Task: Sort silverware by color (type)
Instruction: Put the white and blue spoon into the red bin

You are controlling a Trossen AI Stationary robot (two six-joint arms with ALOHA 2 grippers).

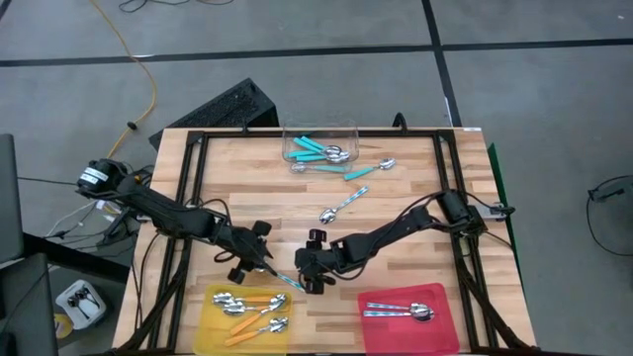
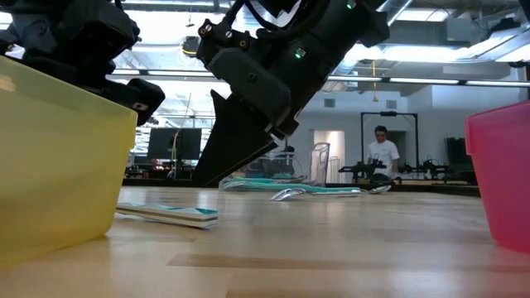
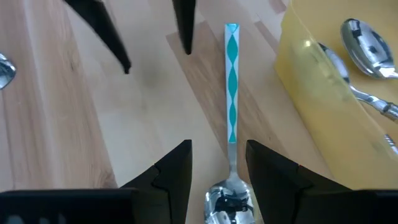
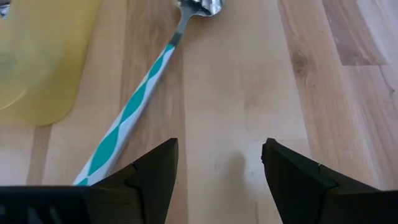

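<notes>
A teal-handled spoon lies flat on the wooden table between my two grippers, just beyond the yellow tray. My left gripper is open and slants down over the spoon's bowl, one finger on each side of it. Whether a finger touches the bowl, I cannot tell. My right gripper stands open over bare wood beside the handle's free end, with nothing between its fingers.
The yellow tray holds several orange-handled spoons. A red tray at the near right holds silver spoons. A clear tub at the far edge holds teal spoons, and loose spoons lie near it. A person stands far behind the table.
</notes>
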